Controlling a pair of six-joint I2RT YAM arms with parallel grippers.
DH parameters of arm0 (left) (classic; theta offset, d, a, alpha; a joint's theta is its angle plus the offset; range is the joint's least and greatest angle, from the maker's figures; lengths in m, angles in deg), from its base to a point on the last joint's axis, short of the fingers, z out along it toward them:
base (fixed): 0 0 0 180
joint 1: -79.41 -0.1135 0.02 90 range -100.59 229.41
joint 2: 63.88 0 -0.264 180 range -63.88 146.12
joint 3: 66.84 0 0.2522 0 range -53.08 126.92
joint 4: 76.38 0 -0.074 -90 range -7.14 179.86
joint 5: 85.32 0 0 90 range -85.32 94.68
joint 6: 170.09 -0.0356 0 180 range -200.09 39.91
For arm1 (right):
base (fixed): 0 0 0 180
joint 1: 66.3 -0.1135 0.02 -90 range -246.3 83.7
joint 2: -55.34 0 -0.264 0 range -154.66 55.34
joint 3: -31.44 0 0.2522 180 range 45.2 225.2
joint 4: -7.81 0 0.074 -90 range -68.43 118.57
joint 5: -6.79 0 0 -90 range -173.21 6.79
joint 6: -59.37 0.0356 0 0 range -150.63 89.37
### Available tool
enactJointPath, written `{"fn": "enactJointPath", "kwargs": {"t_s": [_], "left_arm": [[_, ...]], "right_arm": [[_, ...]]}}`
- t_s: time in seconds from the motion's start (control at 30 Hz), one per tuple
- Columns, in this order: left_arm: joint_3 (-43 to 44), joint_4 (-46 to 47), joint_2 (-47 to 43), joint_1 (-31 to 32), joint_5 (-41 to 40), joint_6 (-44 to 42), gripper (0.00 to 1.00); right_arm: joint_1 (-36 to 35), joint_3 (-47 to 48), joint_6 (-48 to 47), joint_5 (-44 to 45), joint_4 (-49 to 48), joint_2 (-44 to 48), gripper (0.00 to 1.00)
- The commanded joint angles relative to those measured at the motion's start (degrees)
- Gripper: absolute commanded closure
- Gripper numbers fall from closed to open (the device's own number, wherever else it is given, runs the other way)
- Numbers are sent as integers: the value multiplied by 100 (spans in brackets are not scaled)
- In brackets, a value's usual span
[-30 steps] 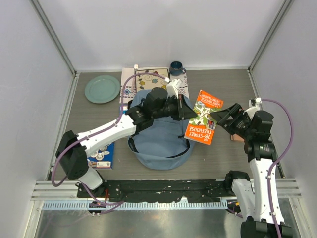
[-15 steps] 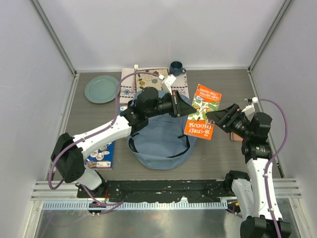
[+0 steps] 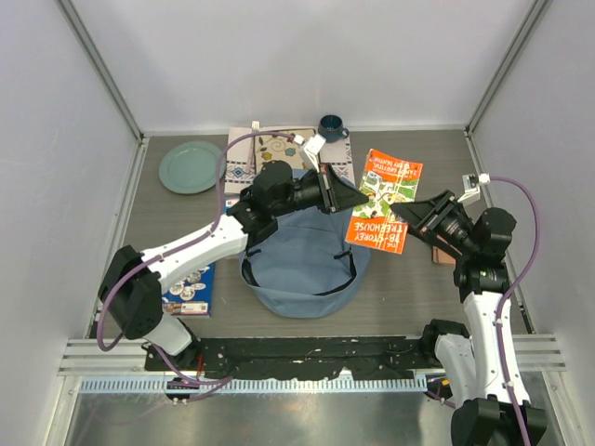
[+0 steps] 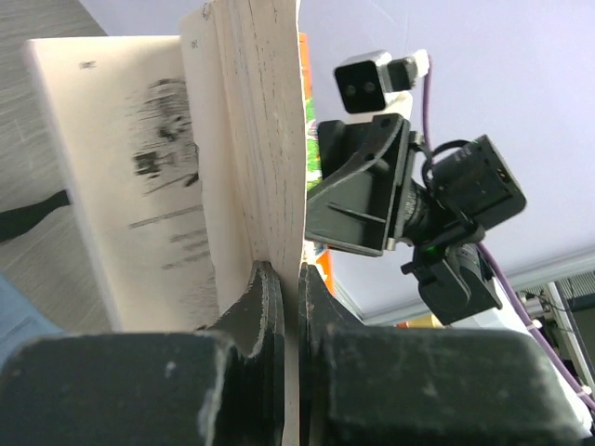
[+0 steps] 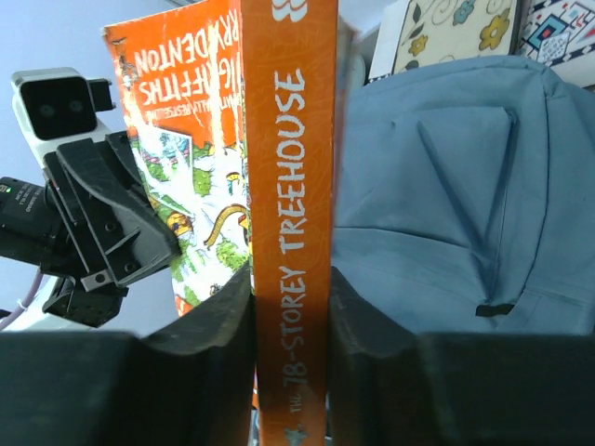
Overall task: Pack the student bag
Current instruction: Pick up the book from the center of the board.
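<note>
**A:** Where's the bag?

**B:** The big soft light-blue fabric backpack (image 3: 302,265) lies flat in the middle of the grey counter (image 3: 409,297), closer to the near edge, between my two arms. Its long axis runs from far edge to near edge. A dark zipper line curves across the near half.

**A:** Claws?

**B:** Both are on one thing, the orange paperback book (image 3: 381,204), which is held up off the counter at the backpack's far-right side. My right claw (image 3: 406,226) is clamped across the spine, one finger on each side. My left claw (image 3: 356,198) is pinched together on a thin bit at the opposite edge. It could be the cover or a few pages, I can't tell which. The pages fan open beside it.

**A:** Book's axis?

**B:** Roughly far to near, about parallel with the backpack. The cover tilts up at the top camera and the spine faces my right arm.

**A:** What does the next move turn on?

**B:** My guess is direction. The backpack sits left of the book and nearer, so the book has to go left and down. I can't tell whether the zipper is open. My left arm reaches across the backpack, so it is the nearer one, but it is also in the way.
</note>
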Motion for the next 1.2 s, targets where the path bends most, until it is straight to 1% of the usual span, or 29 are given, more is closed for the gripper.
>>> {"fn": "enactJointPath", "kwargs": {"t_s": [0.0, 0.07, 0.1, 0.13, 0.17, 0.2, 0.23, 0.27, 0.37, 0.4, 0.53, 0.63, 0.7, 0.73, 0.77, 0.87, 1.0, 1.17], "left_arm": [[29, 479, -141, 121, 6, -5, 100], [-24, 126, -211, 130, -257, -251, 77], [-33, -172, -255, 130, -511, -312, 63], [-50, -323, -316, 130, -618, -374, 47], [-50, -446, -352, 130, -714, -514, 41], [-50, -639, -369, 130, -881, -559, 35], [-24, -710, -387, 121, -943, -603, 27], [-6, -815, -396, 121, -1005, -673, 24], [81, -852, -344, 103, -1137, -726, 18], [108, -843, -317, 77, -1137, -718, 16], [196, -668, -229, -55, -989, -604, 12], [56, -203, -255, -248, -760, -340, 12], [-67, 254, -299, -423, -514, -156, 9], [-207, 447, -317, -494, -391, 54, 8], [-261, 788, -326, -555, -155, 169, 8], [-454, 1238, -361, -740, 119, 451, 9], [-674, 1416, -422, -828, 365, 522, 8], [-1052, 1486, -563, -890, 339, 610, 7]], "right_arm": [[-79, 6, 298, -396, -659, 118, 76], [-79, 41, 307, -414, -668, 110, 84], [-79, 50, 315, -414, -668, 118, 91], [-79, 67, 368, -423, -677, 127, 95], [-79, 67, 429, -466, -729, 127, 99], [-79, 50, 534, -545, -1017, 118, 99], [-88, 24, 874, -711, -1263, 110, 99], [-88, -55, 1043, -774, -1753, 101, 99], [-158, -152, 1500, -818, -2318, 83, 99], [-185, -161, 1537, -827, -2381, 66, 99], [-457, -144, 1616, -871, -2584, -40, 99], [-790, -100, 1502, -836, -2593, -171, 99], [-992, -65, 1380, -810, -2601, -285, 99], [-1176, -30, 1353, -783, -2601, -338, 99], [-1230, -21, 1300, -748, -2558, -365, 99], [-1310, 6, 1221, -713, -2566, -426, 99], [-1310, 58, 1273, -722, -2680, -497, 99], [-1310, 199, 1300, -722, -2733, -594, 99]]}}
